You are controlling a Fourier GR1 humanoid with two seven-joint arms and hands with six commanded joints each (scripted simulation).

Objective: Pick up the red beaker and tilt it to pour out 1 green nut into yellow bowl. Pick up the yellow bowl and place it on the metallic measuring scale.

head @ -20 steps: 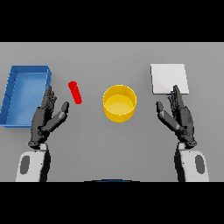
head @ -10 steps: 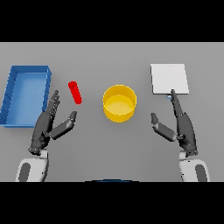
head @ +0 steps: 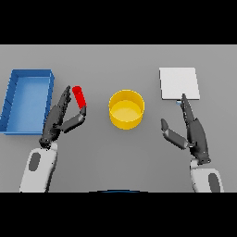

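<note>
1. My left robot hand [head: 62, 118] sits at the left of the desk [head: 115, 60], with its fingers extended toward the red beaker [head: 79, 96] and its thumb spread apart from them.
2. The red beaker lies between the blue tray [head: 14, 95] and the yellow bowl [head: 126, 109]. It is tilted, with its upper end leaning toward the tray.
3. The fingertips of my left robot hand reach the beaker's upper end and the thumb tip reaches its lower end. I cannot tell whether either is actually touching it, and the fingers are not wrapped around it.
4. The blue tray stands at the far left edge of the desk, just beside my left robot hand.
5. The yellow bowl stands upright near the middle of the desk, apart from both robot hands. I cannot make out anything inside it.
6. The metallic measuring scale [head: 179, 83] is a flat pale square at the right rear of the desk, well apart from the bowl.
7. My right robot hand [head: 193, 132] rests at the right, fingers straight and open, holding nothing. Its longest fingertip points at the near edge of the scale.
</note>
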